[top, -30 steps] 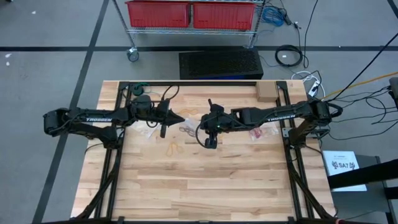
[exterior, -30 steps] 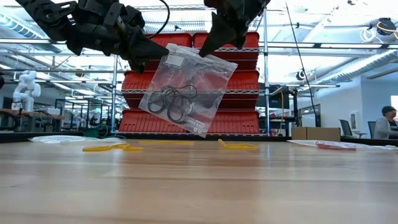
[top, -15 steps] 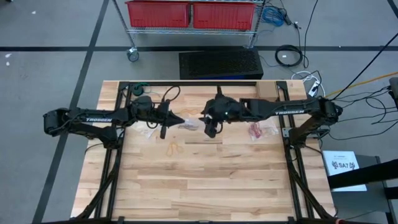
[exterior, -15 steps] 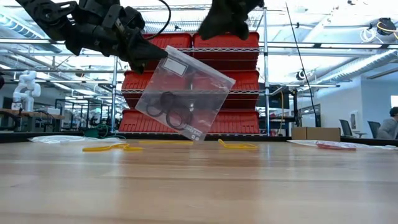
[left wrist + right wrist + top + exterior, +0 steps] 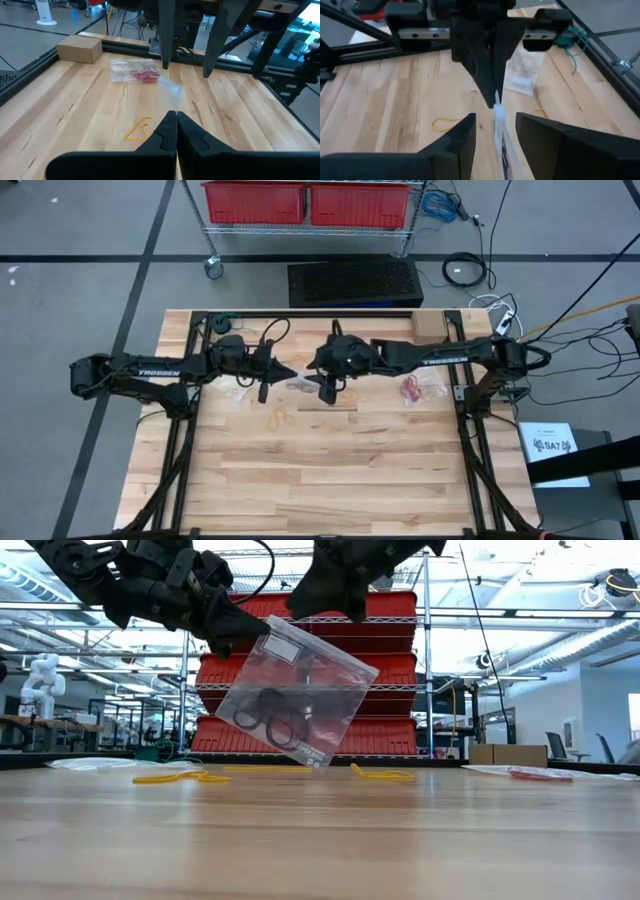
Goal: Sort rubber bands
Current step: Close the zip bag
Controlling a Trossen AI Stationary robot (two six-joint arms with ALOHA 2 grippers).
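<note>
A clear plastic bag [image 5: 300, 690] with black rubber bands [image 5: 265, 715] inside hangs above the table's middle, with my left gripper [image 5: 250, 632] shut on it. My right gripper [image 5: 495, 135] is open. Its fingers stand on either side of the bag's top edge [image 5: 497, 112] and touch nothing that I can see. Loose yellowish rubber bands [image 5: 278, 418] lie flat on the wood near the middle. Red rubber bands [image 5: 410, 390] lie in another clear bag at the right. My left gripper pinches the bag's upper corner [image 5: 264, 628] between its two shut fingers. The fingers come nearly level from the table's left. The bag hangs below them, tilted, with its far top corner drooping, and is clear of the table.
A cardboard box [image 5: 428, 328] stands at the far right of the table. A further clear bag [image 5: 240, 392] lies under my left arm. A red-bin rack [image 5: 305, 205] stands beyond the far edge. The near half of the wooden table [image 5: 330, 480] is bare.
My right gripper has opened and let go of the bag's top edge, then moved toward the far edge and toward my left gripper. The freed corner has dropped. The bag now hangs tilted from my left gripper alone, which has kept still.
</note>
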